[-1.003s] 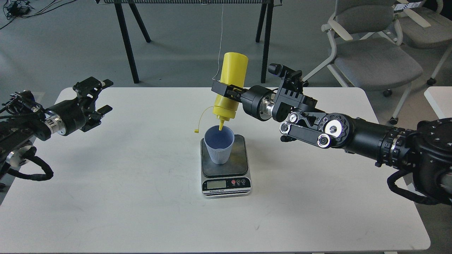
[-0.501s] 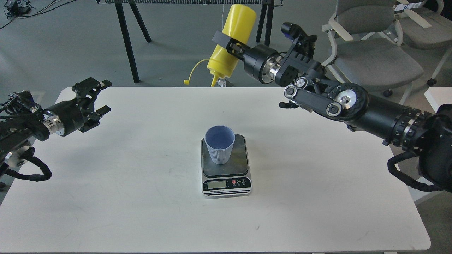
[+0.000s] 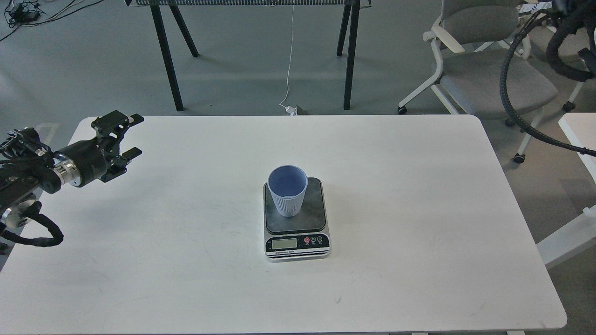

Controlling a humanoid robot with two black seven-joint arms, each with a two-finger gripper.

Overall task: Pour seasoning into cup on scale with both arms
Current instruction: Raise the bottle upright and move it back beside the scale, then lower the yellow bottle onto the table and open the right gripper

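The ribbed pale blue-grey cup (image 3: 287,190) stands upright on the dark plate of the scale (image 3: 296,230) at the middle of the white table (image 3: 419,232). My left gripper (image 3: 123,137) hovers open and empty over the table's far left, well away from the cup. The yellow seasoning bottle is out of view. My right gripper is out of view; only cables of the right arm (image 3: 521,93) show at the top right.
Grey office chairs (image 3: 489,70) stand beyond the table's far right corner. Black table legs (image 3: 167,56) and a hanging white cord (image 3: 289,56) are behind the table. A second white table edge (image 3: 577,130) is at the right.
My right arm lifted the yellow bottle up and away from above the cup and has left the view with it. My left gripper drew back slightly to the left.
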